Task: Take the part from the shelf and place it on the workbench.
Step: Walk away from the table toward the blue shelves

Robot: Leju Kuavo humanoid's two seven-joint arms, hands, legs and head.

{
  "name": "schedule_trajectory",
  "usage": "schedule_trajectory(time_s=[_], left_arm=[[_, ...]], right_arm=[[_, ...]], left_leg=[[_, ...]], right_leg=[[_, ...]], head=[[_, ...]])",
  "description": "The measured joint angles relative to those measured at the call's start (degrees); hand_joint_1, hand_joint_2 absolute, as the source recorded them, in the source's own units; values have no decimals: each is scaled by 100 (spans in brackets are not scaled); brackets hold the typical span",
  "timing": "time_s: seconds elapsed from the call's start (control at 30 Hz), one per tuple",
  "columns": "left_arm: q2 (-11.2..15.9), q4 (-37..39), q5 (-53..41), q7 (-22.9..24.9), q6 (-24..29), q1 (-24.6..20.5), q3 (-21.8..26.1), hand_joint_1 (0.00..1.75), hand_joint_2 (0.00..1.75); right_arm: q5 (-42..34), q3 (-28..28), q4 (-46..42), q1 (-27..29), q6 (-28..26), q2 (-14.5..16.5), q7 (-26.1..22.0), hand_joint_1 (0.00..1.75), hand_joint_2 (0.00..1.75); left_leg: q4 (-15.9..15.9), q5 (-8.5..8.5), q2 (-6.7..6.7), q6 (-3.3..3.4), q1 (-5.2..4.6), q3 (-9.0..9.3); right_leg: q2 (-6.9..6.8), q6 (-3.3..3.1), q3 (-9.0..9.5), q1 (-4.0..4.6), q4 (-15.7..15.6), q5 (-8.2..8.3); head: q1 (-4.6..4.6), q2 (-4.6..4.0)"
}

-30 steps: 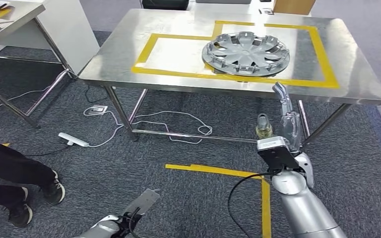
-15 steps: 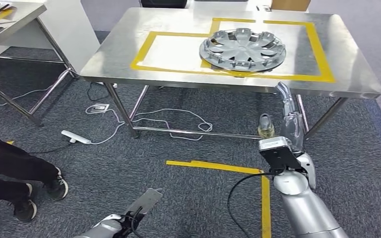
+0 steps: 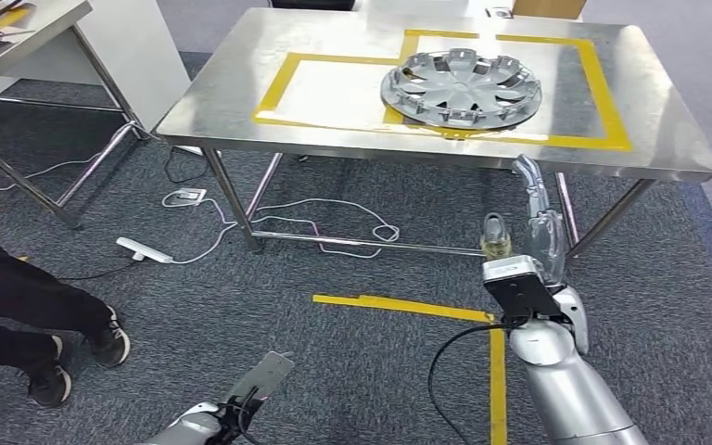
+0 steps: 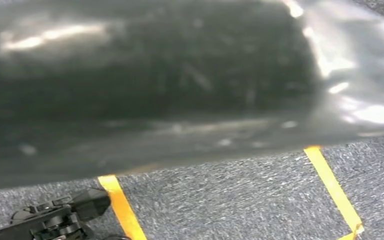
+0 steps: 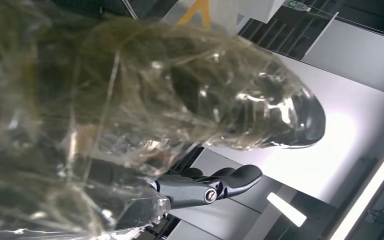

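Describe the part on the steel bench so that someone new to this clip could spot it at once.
Find the stainless steel workbench at the top of the head view, marked with yellow tape rectangles. On its right half lies a round silver plastic wheel cover with spokes, resting flat across the tape line between the two rectangles. It is the one object lying on that benchtop.

The head view is evenly bright and sharp; the brushed steel bench (image 3: 241, 93) gives back soft white sheen, with faint shadow beneath it. The left wrist view is smeared by a dark, blurred, glossy surface. The right wrist view is out of focus up close, with glare from a bright ceiling strip light (image 5: 286, 209).
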Motion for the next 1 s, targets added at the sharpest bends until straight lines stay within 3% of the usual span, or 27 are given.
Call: schedule_trajectory(time_s=[0.07, 0.13, 0.17, 0.2, 0.23, 0.3, 0.37, 0.47, 0.53, 0.63, 0.67, 0.7, 0.73, 0.83, 0.9, 1.0], left_arm=[[-4, 0, 2, 0, 0, -1, 1, 0, 0], [-4, 0, 2, 0, 0, 7, 2, 0, 0], [-3, 0, 2, 0, 0, 16, 3, 0, 0], [-2, 0, 2, 0, -1, 24, 4, 0, 0], [-3, 0, 2, 0, -1, 29, 4, 0, 0], [-6, 0, 2, 0, -1, 29, 5, 0, 0], [-5, 0, 2, 0, -1, 26, 5, 0, 0], [-5, 0, 2, 0, -2, 34, 5, 0, 0], [-3, 0, 2, 0, -2, 34, 5, 0, 0], [5, 0, 2, 0, 3, 50, 5, 0, 0], [8, 0, 2, 0, 5, 63, 5, 0, 0], [9, 0, 1, 0, 10, 76, 5, 0, 0], [11, -1, 1, 0, 20, 84, 5, 0, 0], [24, -3, -11, 0, 55, 83, 4, 0, 0], [32, -4, -22, 0, 81, 81, 0, 0, 0], [36, -4, -39, 0, 127, 94, -5, 0, 0]], right_arm=[[-2, -1, 7, -4, -1, -1, -2, 0, 0], [-8, -1, 25, 13, 1, -1, -3, 0, 0], [-11, -1, 35, 27, 1, -1, -3, 0, 0], [-13, -1, 43, 39, 1, -1, -3, 0, 0], [-14, -1, 46, 44, 1, -1, -3, 0, 0], [-14, -1, 47, 33, 1, -1, -3, 0, 0], [-14, -1, 47, 15, 1, -1, -5, 0, 0], [-14, -3, 48, 17, 1, 0, -7, 0, 0], [-14, -3, 48, 9, 0, 1, -9, 0, 0], [-18, -3, 56, 15, -1, 2, -12, 0, 0], [-22, -3, 63, 27, -1, 2, -14, 0, 0], [-27, -3, 71, 39, -1, 2, -17, 0, 0], [-33, -3, 75, 47, -1, 2, -22, 0, 0], [-44, -4, 78, 47, -2, 1, -42, 0, 0], [-50, -5, 79, 46, -4, 1, -49, 0, 0], [-58, -6, 79, 48, -5, 1, -54, 0, 0]], left_leg=[[-27, 32, 8, 55, 21, -10], [-24, 42, 12, 71, 20, -34], [-23, 46, 13, 74, 18, -42], [-21, 50, 11, 75, 18, -45], [-20, 52, 8, 74, 18, -42], [-18, 53, 1, 59, 12, -31], [-4, 70, -3, 12, -7, -55], [9, 91, 0, -80, -12, -99], [180, -61, 0, -139, -6, -172], [1208, -616, 0, -201, 10, -607], [1528, -727, 0, -208, 11, -739], [1664, -728, 0, -207, 11, -785], [1557, -612, 0, -197, 10, -716], [445, -109, -2, -128, 0, -136], [63, -49, -3, -88, -18, 33], [7, -23, -2, -12, -12, 20]], right_leg=[[4, 53, -244, -18, 499, -303], [2, 90, -610, -34, 1312, -660], [2, 99, -730, -37, 1578, -730], [2, 99, -736, -38, 1609, -679], [2, 91, -618, -37, 1387, -519], [1, 64, -174, -33, 552, -136], [5, 30, 119, -21, -6, 7], [21, -39, 134, -21, -84, 20], [16, -105, 132, -44, -105, 50], [3, -161, 112, -44, -113, 70], [1, -165, 105, -38, -112, 73], [2, -167, 100, -33, -109, 76], [4, -168, 98, -28, -104, 77], [12, -149, 92, -9, -79, 76], [13, -103, 55, 6, -67, 91], [7, -17, 4, 5, -55, 80]], head=[[22, 0], [35, 0], [34, 0], [35, 0], [36, 0], [36, 0], [29, 0], [18, 0], [2, 0], [-17, 0], [-14, 0], [-16, 0], [-15, 0], [-11, 0], [-8, 0], [-7, 0]])
